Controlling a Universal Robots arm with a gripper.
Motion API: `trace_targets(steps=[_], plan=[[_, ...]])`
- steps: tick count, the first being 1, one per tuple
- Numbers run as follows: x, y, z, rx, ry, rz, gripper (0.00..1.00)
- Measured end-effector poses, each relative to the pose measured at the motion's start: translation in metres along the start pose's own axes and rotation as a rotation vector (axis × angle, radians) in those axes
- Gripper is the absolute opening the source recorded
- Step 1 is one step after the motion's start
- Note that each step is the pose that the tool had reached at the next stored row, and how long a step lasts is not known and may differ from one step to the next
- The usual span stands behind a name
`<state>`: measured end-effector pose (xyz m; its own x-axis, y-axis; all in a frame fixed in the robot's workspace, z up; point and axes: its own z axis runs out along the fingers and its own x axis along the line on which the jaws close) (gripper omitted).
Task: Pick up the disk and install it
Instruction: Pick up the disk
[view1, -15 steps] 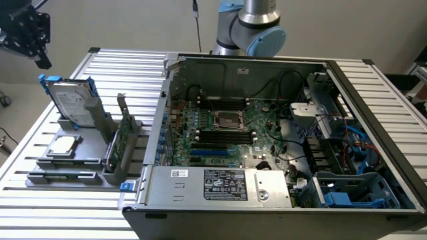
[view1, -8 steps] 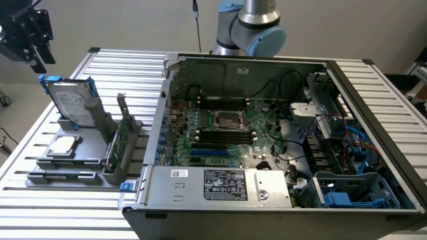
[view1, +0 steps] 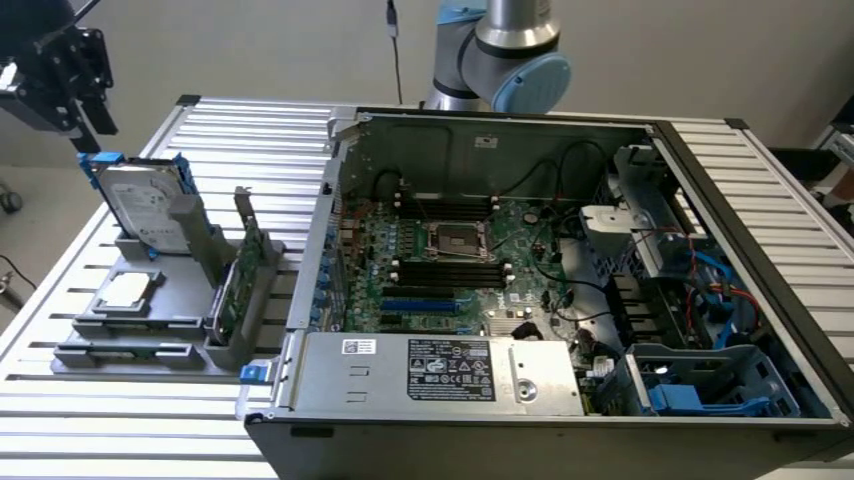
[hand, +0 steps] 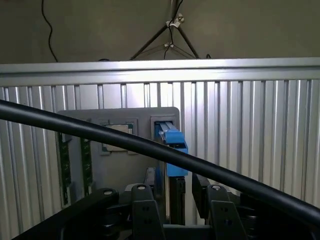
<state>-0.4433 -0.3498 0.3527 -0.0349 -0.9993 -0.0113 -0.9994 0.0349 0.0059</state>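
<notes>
**Black cable (hand: 210, 173) up close, parted gripper (hand: 176, 192) over the standing disk (hand: 170, 137)**

Black cable crosses the wrist view on a slant, closest to the lens. Just behind it, two black fingers (hand: 142, 207) of the gripper stand apart with a clear gap between them, holding nothing. Beyond that gap rises the narrow blue edge of the disk's carrier, seen end-on and lined up with the gap. The disk sits in a slot of a grey holder (hand: 115, 114), which rests on a ribbed aluminium table (hand: 250, 125).

From the exterior view, the gripper (view1: 94, 120) hangs at the upper left, above the disk (view1: 140, 205) and not touching it. The disk stands upright on its edge in the grey holder (view1: 147, 300). Its silver face and white label are turned toward the camera, and the blue carrier (a thin plastic frame) shows along its sides. On the same holder, a small square silver chip (view1: 124, 290) lies flat in front of the disk. A thin green circuit card (view1: 224, 295) stands on edge to the exterior view's right of the chip.

Well apart from the disk, toward the exterior view's right, an open computer case (view1: 507, 150) lies on the table (view1: 240, 130) with its motherboard (view1: 454, 250) exposed. A silver power supply (view1: 441, 375) runs along the case's near edge, and a blue plastic bay (view1: 701, 395) sits in its near right corner. Behind the case rises the robot arm (view1: 514, 50), grey with a pale blue joint cap.
</notes>
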Motion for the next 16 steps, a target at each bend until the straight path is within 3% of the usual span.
trace_targets(steps=[8,10,11,16], plan=[[-0.001,0.0006,0.0145,0.0,-0.0001,0.0,0.42],[-0.001,0.0008,0.0182,-0.0002,0.0,0.0,0.44],[-0.001,0.001,0.02,-0.0003,0.0,0.0,0.51],[-0.001,0.0017,0.0291,-0.0004,0.0001,0.0,0.51]])
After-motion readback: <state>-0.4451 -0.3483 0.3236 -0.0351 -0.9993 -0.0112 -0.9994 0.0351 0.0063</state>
